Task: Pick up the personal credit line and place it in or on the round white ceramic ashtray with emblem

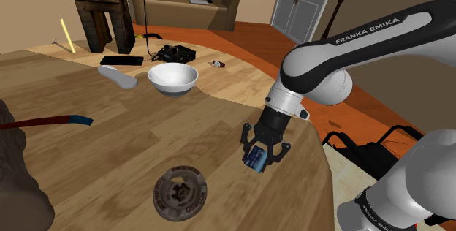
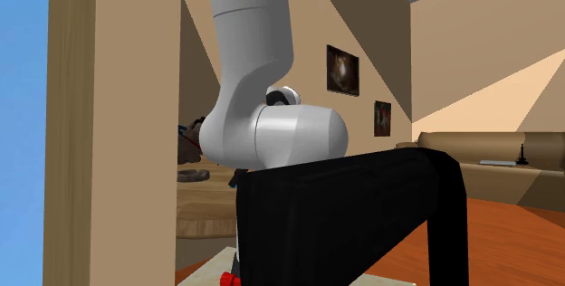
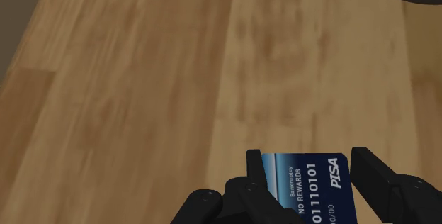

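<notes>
The light wooden tabletop (image 1: 109, 156) carries a round dark-grey ashtray with emblem (image 1: 181, 191), lying flat to the shoulder view's lower left of the all-black two-finger gripper (image 1: 259, 164). The gripper hangs above the table, clasping the blue credit card (image 1: 255, 156) between its fingers.

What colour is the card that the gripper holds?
The card is dark blue with white lettering; the wrist view shows it best.
</notes>
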`<control>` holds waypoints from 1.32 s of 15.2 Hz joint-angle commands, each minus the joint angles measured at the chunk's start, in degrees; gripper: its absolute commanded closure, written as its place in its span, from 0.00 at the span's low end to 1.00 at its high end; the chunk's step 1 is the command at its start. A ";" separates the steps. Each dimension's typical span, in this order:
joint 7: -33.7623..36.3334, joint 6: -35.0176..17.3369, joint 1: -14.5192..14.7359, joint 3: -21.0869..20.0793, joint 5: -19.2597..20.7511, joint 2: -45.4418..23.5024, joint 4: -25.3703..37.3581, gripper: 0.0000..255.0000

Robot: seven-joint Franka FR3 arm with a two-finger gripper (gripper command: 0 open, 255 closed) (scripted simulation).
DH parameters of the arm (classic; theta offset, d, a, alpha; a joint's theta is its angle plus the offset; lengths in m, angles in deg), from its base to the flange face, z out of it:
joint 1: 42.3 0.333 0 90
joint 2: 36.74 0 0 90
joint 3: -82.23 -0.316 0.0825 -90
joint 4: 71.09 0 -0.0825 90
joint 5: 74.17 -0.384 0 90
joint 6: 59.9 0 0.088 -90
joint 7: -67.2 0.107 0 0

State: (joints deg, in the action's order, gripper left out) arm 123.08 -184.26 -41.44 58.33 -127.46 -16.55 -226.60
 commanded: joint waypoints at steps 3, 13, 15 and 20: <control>0.00 0.00 0.00 0.00 0.00 -0.01 -0.01 1.00; 4.83 7.45 -0.49 1.70 3.30 6.12 2.31 1.00; 5.82 9.04 -0.59 2.10 3.96 7.25 2.99 1.00; 8.17 12.92 -0.85 3.12 5.51 9.70 4.93 1.00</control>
State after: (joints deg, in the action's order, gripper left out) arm 130.73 -172.16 -42.26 61.26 -122.25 -7.36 -222.09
